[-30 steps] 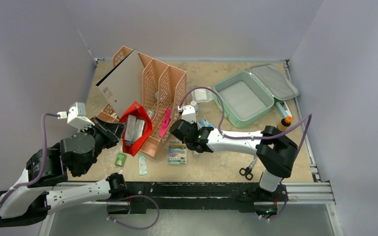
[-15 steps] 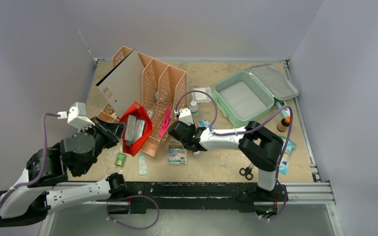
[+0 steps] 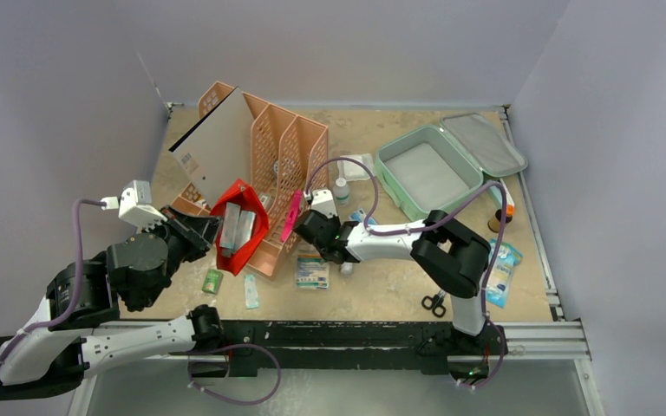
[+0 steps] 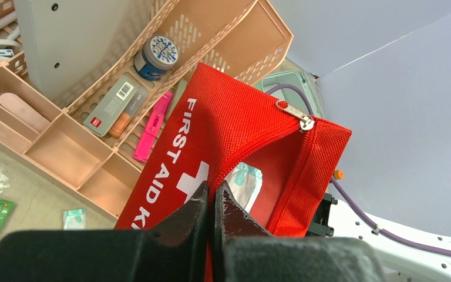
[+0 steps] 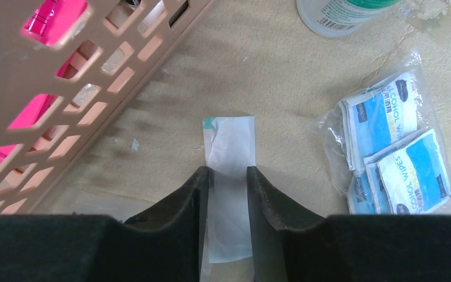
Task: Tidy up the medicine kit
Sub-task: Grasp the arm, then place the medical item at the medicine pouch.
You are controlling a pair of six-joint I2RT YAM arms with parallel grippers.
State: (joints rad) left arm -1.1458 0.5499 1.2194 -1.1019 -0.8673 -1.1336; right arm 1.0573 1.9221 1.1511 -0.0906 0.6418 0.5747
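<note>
Kit [image 3: 425,178], lid open, upper right of top view; left end effector [image 4: 211,202] pinching pouch [image 4: 241,129]; right end effector [image 5: 228,182], narrowly parted, astride flat strip [image 5: 230,147] on worktop [image 5: 282,82]; risk: the thin strip could slip or crumple on closing.

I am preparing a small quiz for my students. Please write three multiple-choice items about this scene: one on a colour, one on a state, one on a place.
1. What colour is the pouch pinched by the left gripper?
A. blue B. red C. yellow
2. The lid of the medicine kit is:
A. open B. zipped shut C. missing
3. Where does the white paper strip lie?
A. inside the pouch B. inside the medicine kit C. on the table, between the fingers of the right gripper

Key: 1 B, the left wrist view shows red fabric. 2 A, the lid lies folded back. 3 C, the right wrist view shows it flat between the open jaws.
</note>
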